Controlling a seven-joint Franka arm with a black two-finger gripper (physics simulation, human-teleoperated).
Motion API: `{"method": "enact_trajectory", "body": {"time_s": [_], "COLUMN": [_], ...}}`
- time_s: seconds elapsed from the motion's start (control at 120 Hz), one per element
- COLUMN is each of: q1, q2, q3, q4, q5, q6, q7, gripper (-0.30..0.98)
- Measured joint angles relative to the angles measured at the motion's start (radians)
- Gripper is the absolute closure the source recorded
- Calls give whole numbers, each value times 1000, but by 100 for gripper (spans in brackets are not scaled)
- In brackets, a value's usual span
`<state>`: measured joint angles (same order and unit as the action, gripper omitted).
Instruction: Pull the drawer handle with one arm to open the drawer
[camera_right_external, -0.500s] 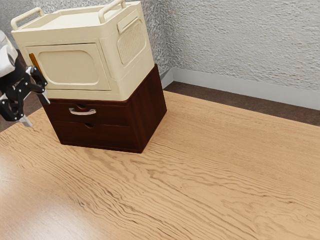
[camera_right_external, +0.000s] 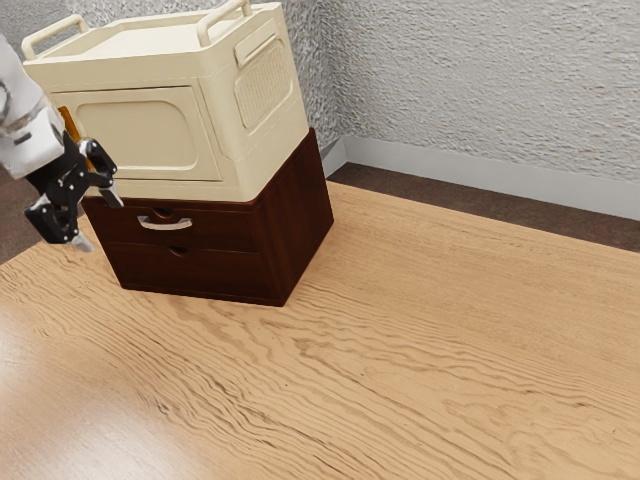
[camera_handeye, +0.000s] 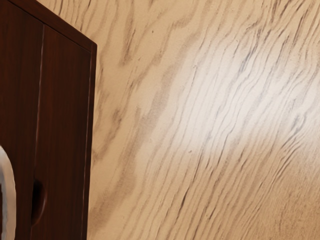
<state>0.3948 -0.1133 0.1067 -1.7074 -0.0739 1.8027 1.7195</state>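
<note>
My gripper (camera_right_external: 100, 222) stands open at the exterior view's left, its two fingertips wide apart with nothing between them. The silver curved handle (camera_right_external: 166, 224) is on the upper drawer (camera_right_external: 215, 229) of the dark brown cabinet, a short distance to the exterior view's right of the fingertips, not touched by them. Both the upper and the lower drawer (camera_right_external: 200, 273) look shut. In the wrist view, part of the handle (camera_handeye: 8, 190) shows beside the dark drawer front (camera_handeye: 62, 110).
A cream box (camera_right_external: 145, 130) with rail handles and an orange strip (camera_right_external: 68, 122) sits on top of the cabinet (camera_right_external: 297, 220). The wooden table (camera_right_external: 400, 350) spreads out in front, and a grey wall (camera_right_external: 480, 90) stands behind.
My gripper and arm have moved toward the exterior view's right, closer to the handle. The cabinet, its drawers and the cream box have not moved.
</note>
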Motion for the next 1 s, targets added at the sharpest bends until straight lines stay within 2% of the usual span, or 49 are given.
{"method": "enact_trajectory", "body": {"time_s": [0.3, 1.0], "q1": [11, 2], "q2": [36, 115], "q3": [25, 25], "q4": [1, -56], "q5": [-13, -47], "q6": [146, 331], "q7": [-16, -17], "gripper": [7, 33]}}
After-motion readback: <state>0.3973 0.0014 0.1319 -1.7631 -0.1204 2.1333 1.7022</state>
